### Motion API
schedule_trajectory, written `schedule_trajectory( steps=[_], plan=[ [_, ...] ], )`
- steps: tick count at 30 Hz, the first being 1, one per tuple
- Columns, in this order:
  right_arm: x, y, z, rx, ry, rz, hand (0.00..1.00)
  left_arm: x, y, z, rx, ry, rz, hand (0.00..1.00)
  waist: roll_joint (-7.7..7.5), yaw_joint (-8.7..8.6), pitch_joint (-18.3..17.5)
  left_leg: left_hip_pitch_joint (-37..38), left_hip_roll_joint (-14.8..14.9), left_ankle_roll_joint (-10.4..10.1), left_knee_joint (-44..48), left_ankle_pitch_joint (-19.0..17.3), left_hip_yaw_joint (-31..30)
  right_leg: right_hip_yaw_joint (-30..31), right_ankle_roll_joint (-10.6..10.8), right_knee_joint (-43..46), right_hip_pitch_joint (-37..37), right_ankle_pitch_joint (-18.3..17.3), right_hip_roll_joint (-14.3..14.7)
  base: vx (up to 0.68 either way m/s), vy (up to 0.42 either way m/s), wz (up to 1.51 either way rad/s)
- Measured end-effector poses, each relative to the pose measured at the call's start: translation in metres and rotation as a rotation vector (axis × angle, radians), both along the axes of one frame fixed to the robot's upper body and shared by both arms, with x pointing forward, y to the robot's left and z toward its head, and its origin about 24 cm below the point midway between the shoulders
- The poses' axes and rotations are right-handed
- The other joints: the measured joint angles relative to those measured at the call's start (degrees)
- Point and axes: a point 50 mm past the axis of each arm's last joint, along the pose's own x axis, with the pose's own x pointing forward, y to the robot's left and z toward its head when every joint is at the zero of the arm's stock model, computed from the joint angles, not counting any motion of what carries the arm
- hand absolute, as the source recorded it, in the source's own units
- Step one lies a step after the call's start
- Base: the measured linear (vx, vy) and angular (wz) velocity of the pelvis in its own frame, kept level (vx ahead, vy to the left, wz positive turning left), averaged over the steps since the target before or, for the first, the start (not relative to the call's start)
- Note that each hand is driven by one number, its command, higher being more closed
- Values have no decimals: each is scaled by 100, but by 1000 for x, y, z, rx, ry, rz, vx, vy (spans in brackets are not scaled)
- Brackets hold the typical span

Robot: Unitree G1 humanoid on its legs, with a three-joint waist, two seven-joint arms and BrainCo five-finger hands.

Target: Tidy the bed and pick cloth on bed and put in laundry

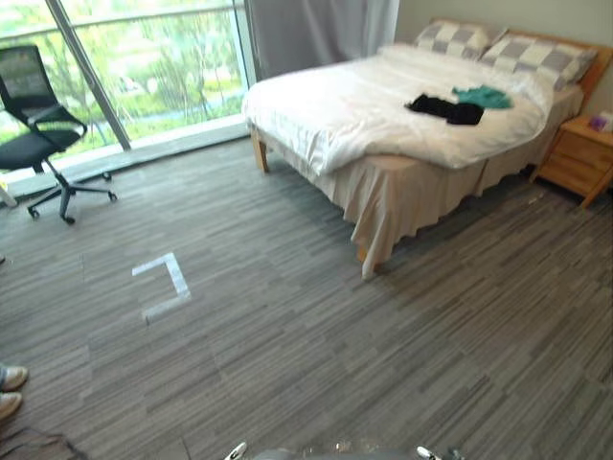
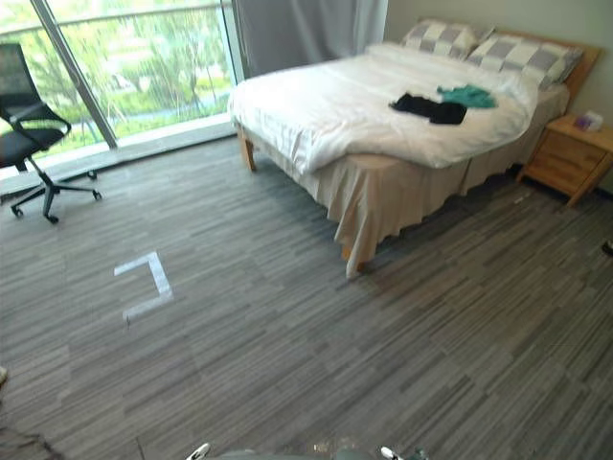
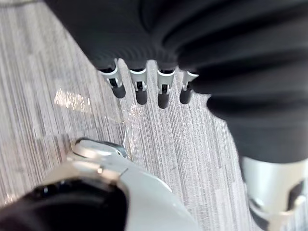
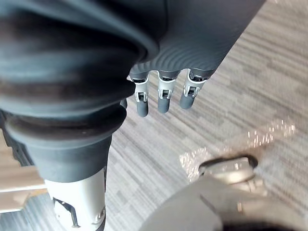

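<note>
Left eye view shows the black cloth [image 1: 445, 108] and teal cloth [image 1: 483, 96] touching on the bed [image 1: 326, 115] near its pillow end. My left hand [image 3: 141, 89] and right hand [image 4: 163, 98] hang over the floor [image 3: 29, 72] — fingers straight, grasping nothing — thumbs partly cut off.

Black cloth [image 1: 443, 108], teal cloth [image 1: 482, 96], white duvet [image 1: 364, 105], grey-checked pillows [image 1: 541, 57].

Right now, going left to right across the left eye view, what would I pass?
From the left: black office chair → white tape mark on the floor → bed, carrying the black cloth then the green cloth → wooden nightstand.
</note>
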Motion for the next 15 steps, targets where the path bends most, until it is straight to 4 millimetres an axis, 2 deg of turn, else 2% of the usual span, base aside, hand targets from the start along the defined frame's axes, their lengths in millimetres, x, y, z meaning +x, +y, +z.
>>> schedule_trajectory(
  steps=[1, 2, 5, 9, 15],
  plan=[
    [0, 0, 0, 2, -3, -16, 0, -1, -1, -1, -7, 3, 2, 0, 76, -20, 33, 62, -7, -25, -175, 63, 45, -3, -20, -116, 25, 92, -5, 34, 13, -2],
    [0, -1, 0, 1, -6, -17, 0, -1, -1, -1, -11, 5, 6, 0, 31, -39, 16, 112, -7, -35, -248, 107, 48, -9, 5, -188, 90, 130, -3, 74, 23, -1],
    [1, -1, 0, -1, -11, -16, 0, -1, -3, -1, -22, -5, 2, 0, 60, -64, 39, 334, 0, -49, -502, 305, 45, -54, 12, -381, 283, 164, 20, 107, 19, 2],
    [-1, -1, -1, 5, 8, -23, 0, 4, -3, -1, -13, -22, -43, 0, 51, -61, 53, 451, -4, 122, -636, 457, 33, -116, -54, -571, 401, 210, 38, 140, 11, 5],
    [7, 1, -2, 12, -3, -26, 0, 14, 0, 0, 3, -25, -135, 0, 35, -61, 270, 630, 4, 81, -716, 431, 38, -130, -52, -697, 593, 213, 63, 86, -11, -1]
  ],
)
